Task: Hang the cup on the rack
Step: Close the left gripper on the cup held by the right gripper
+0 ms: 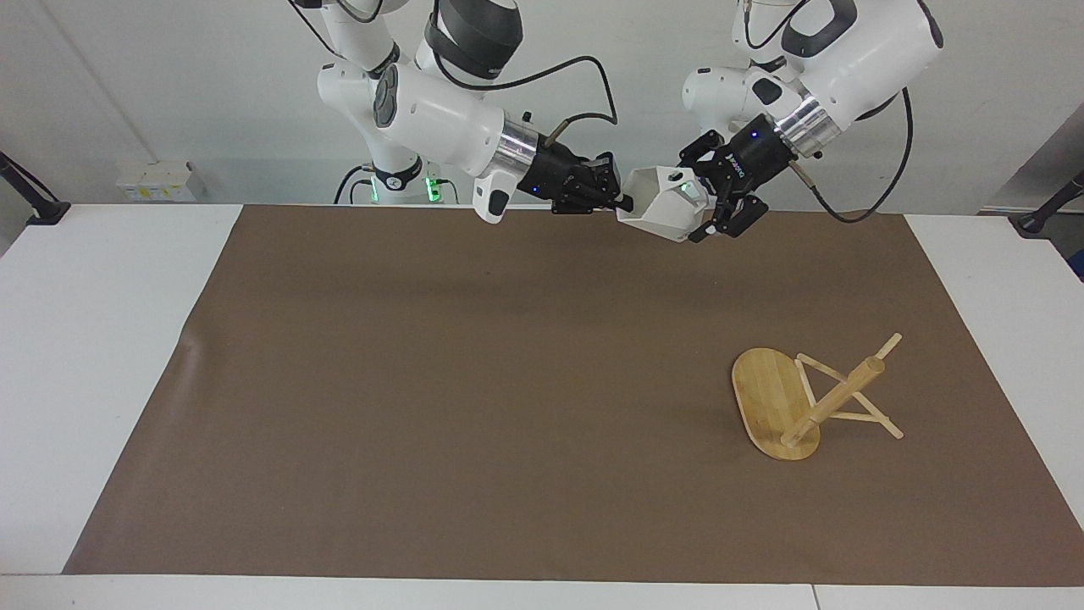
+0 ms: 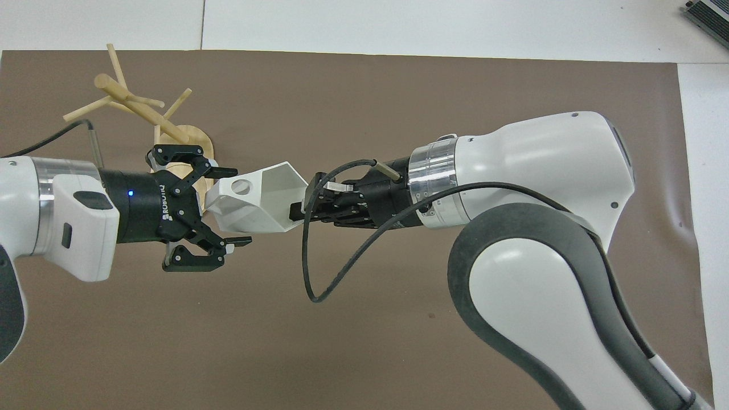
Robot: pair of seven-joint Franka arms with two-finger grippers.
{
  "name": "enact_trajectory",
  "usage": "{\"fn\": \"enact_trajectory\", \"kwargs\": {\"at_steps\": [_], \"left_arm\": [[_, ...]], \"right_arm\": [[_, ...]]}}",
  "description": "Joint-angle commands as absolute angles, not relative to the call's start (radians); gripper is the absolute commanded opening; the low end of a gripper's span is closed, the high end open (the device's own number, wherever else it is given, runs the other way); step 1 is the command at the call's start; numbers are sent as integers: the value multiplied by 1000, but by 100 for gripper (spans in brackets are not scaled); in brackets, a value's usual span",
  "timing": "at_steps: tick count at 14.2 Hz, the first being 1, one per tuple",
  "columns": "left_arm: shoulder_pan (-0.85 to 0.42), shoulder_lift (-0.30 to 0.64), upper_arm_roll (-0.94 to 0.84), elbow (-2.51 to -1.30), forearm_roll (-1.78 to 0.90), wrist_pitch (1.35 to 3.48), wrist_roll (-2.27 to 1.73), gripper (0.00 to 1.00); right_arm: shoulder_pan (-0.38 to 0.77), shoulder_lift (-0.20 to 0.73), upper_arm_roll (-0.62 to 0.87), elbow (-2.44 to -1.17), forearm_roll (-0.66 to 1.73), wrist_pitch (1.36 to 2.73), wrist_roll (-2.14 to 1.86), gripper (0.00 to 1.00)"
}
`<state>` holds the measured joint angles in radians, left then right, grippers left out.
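Note:
The white faceted cup hangs in the air over the edge of the mat nearest the robots, tipped on its side. My right gripper is shut on the cup's rim wall. My left gripper is open, one finger on each side of the cup's handle end with its round hole; contact with the cup cannot be made out. The bamboo rack stands on the mat toward the left arm's end of the table, with nothing on its pegs.
A brown mat covers most of the white table. A grey device lies at the table's corner farthest from the robots, toward the right arm's end.

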<state>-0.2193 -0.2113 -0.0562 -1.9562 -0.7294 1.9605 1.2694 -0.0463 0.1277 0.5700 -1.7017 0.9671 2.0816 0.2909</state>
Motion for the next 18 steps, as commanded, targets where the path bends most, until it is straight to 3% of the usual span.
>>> {"fn": "enact_trajectory", "kwargs": {"at_steps": [1, 12, 14, 15, 16, 18], "left_arm": [[-235, -244, -43, -1988, -744, 1963, 1238, 100], [-235, -244, -61, -1993, -730, 1974, 1183, 97], [-235, -242, -61, -1993, -727, 1976, 1183, 31], [-235, -244, -61, -1993, -727, 1976, 1183, 5], [-233, -244, -61, -1993, -727, 1977, 1183, 0], [-233, -242, -63, -1993, -727, 1983, 1183, 0]], "right_arm": [[-57, 124, 584, -1706, 999, 2094, 302, 0], [-57, 124, 584, -1706, 999, 2086, 302, 0], [-57, 124, 583, -1704, 999, 2083, 302, 0], [-57, 124, 583, -1704, 999, 2083, 302, 0], [-57, 124, 584, -1704, 999, 2082, 302, 0], [-58, 124, 584, -1704, 999, 2080, 304, 0]]}}
